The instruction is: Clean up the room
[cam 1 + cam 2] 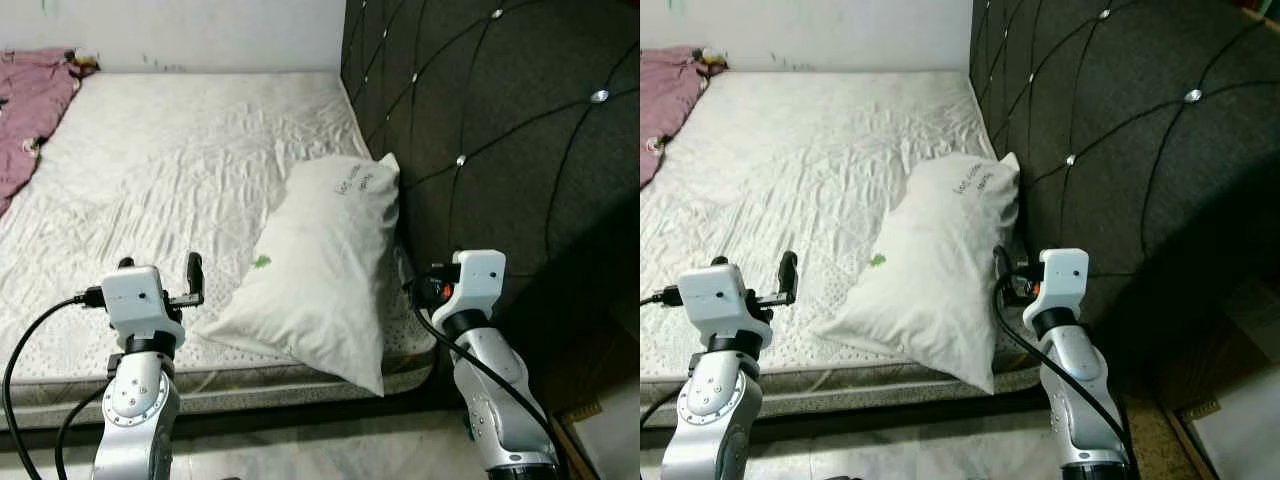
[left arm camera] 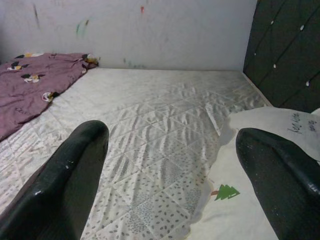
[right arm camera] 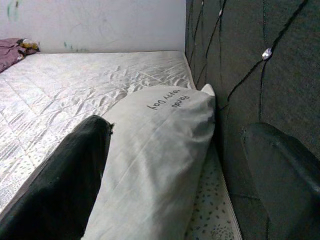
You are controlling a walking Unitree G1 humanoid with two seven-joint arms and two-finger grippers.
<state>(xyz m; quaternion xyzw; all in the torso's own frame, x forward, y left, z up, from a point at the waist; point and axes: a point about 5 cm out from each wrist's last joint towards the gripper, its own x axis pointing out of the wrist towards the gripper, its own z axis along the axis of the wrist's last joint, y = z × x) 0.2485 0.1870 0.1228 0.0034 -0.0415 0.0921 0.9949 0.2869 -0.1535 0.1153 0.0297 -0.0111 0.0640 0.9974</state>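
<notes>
A white pillow [image 1: 320, 270] lies along the dark tufted headboard [image 1: 500, 130], at the near right corner of the bare quilted mattress [image 1: 150, 170]. Its lower corner hangs over the mattress edge. A purple blanket [image 1: 30, 110] is bunched at the far left of the bed. My left gripper [image 1: 160, 268] hovers open over the near edge of the mattress, just left of the pillow. My right gripper [image 3: 177, 127] is open at the pillow's right side, one finger [image 3: 75, 175] over the pillow and the other [image 3: 285, 170] against the headboard.
The bed's far side meets a white wall [image 1: 180, 30]. Tiled floor [image 1: 300, 450] runs along the near edge of the bed. A brown-and-white object [image 1: 595, 425] stands on the floor at the lower right, beside the headboard.
</notes>
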